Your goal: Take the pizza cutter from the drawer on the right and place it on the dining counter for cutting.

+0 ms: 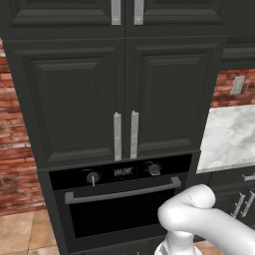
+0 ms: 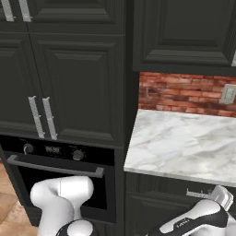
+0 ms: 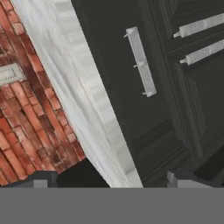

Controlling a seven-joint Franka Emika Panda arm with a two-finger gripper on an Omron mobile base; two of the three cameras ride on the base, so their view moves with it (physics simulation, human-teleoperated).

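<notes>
Now | jaws wide apart | drawer handle (image 3: 141,62) ahead, untouched

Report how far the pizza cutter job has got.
Nothing looks done yet. In hand: the open, empty tool faces the closed dark drawer front with a silver bar handle under the white-grey marble countertop edge. Left: open the drawer, take the cutter, carry it to the dining counter.
</notes>
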